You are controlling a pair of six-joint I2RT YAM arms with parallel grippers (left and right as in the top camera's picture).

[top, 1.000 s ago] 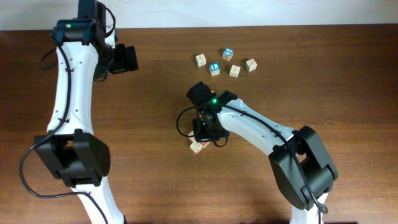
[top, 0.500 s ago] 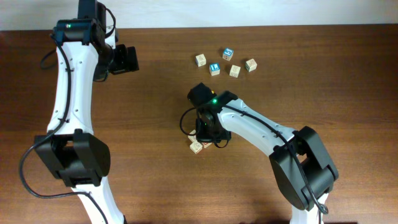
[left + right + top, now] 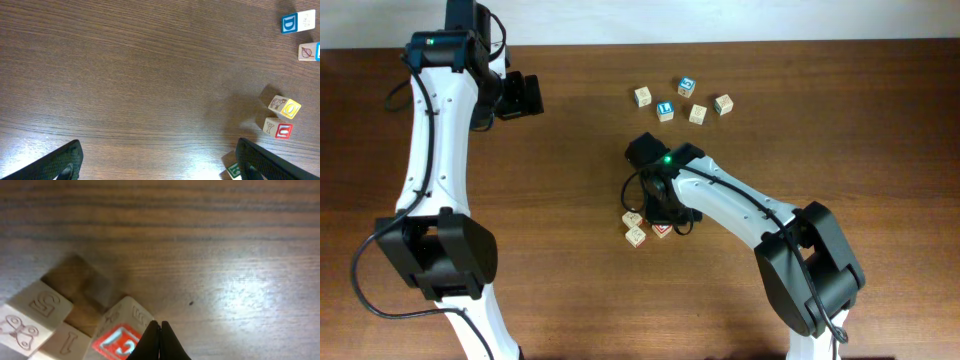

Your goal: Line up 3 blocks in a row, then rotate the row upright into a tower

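Observation:
Three blocks lie close together in the middle of the table: a pale one, a second pale one and a red-faced one. My right gripper hangs right over them, shut with nothing between its fingers. In the right wrist view the closed tips rest against the right edge of the red-faced block. Left of it lie a pale block marked 5 and the other pale block. My left gripper stands open at the far left, well away from them.
Several other cubes sit in a loose group at the back, among them blue-faced ones. The left wrist view shows them off to its right: a blue D cube, a yellow-faced cube and a green-lettered cube by the right finger.
My right gripper has shifted a little to the right, and the red-faced block has moved right with it. A pale block that the arm hid now shows. The left arm has not moved.

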